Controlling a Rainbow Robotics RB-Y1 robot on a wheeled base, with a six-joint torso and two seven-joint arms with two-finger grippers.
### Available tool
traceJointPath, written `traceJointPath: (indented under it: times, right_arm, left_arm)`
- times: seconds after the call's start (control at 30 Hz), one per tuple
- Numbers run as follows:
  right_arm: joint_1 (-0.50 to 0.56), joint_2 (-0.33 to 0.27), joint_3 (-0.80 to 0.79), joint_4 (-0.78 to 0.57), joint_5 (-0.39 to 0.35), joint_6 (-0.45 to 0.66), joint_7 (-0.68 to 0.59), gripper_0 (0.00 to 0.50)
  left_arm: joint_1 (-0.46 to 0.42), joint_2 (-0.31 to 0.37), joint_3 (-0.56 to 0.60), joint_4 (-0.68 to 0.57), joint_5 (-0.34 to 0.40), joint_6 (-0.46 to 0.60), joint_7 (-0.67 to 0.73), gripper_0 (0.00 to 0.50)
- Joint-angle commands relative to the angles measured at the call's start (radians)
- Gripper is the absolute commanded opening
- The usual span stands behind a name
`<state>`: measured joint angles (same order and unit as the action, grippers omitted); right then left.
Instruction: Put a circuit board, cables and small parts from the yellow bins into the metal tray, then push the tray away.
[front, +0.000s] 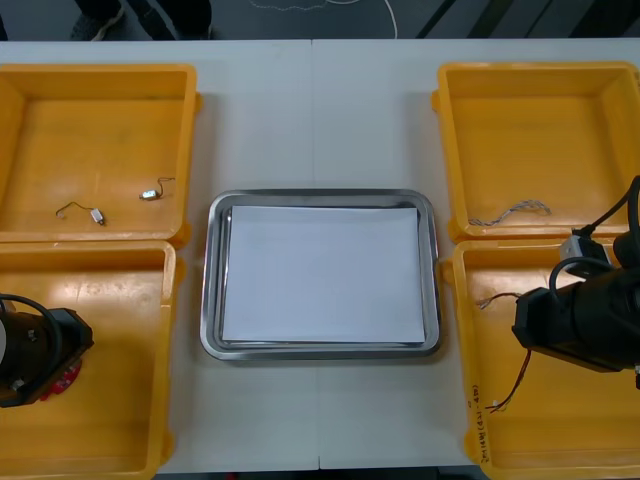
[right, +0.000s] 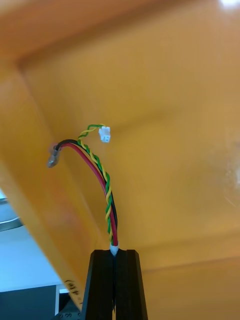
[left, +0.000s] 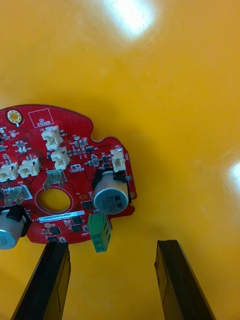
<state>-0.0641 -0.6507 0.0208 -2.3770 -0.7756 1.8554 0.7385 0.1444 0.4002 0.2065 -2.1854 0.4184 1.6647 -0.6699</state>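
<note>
In the right wrist view my right gripper (right: 115, 252) is shut on a red and yellow cable (right: 107, 195). The cable rises from the fingertips and ends in a small white plug, above the floor of the near right yellow bin (right: 170, 90). In the front view the right arm (front: 575, 320) is over that bin, with the cable (front: 505, 397) beside it. My left gripper (left: 112, 250) is open low over the near left bin (left: 170, 100). A round red circuit board (left: 60, 175) lies just ahead of its fingers, its green connector between them. The board (front: 66, 378) peeks out beside the left arm (front: 35, 350).
The metal tray (front: 212, 300), white inside, sits in the middle between the bins. The far left bin (front: 110, 75) holds two small metal parts (front: 95, 214) with wires. The far right bin (front: 540, 75) holds a twisted blue and white cable (front: 512, 212).
</note>
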Motion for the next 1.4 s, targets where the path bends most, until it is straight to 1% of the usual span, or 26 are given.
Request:
traceJointPath:
  times: [0.03,0.1,0.2,0.33,0.53,0.63,1.13,1.4]
  right_arm:
    - [-0.094,-0.014,-0.007,-0.033,-0.027,0.033,-0.013,0.000]
    - [-0.125,0.000,0.002,-0.021,-0.027,0.056,-0.018,0.000]
    - [-0.175,0.039,0.008,-0.002,-0.021,0.064,-0.011,0.000]
    - [-0.191,0.088,0.015,-0.001,0.019,0.064,0.004,0.000]
    - [-0.214,0.118,0.015,0.002,0.045,0.064,0.036,0.000]
    - [-0.218,0.126,0.015,0.002,0.058,0.064,0.051,0.000]
    - [-0.230,0.129,0.018,0.042,0.093,0.064,0.107,0.000]
    - [-0.230,0.129,0.019,0.042,0.081,0.064,0.127,0.000]
  left_arm:
    - [0.026,-0.014,-0.024,0.001,-0.015,-0.026,-0.057,0.500]
    - [0.026,-0.014,-0.027,0.006,-0.017,-0.034,-0.059,0.500]
    - [0.026,-0.014,-0.029,0.010,-0.020,-0.039,-0.060,0.500]
    - [0.026,-0.014,-0.033,0.022,-0.024,-0.057,-0.063,0.500]
    - [0.026,-0.014,-0.033,0.045,-0.029,-0.079,-0.077,0.500]
    - [0.023,-0.014,-0.035,0.056,-0.032,-0.094,-0.085,0.500]
    - [0.017,-0.014,-0.035,0.053,-0.026,-0.077,-0.088,0.500]
    - [0.015,-0.014,-0.035,0.042,-0.023,-0.048,-0.085,0.500]
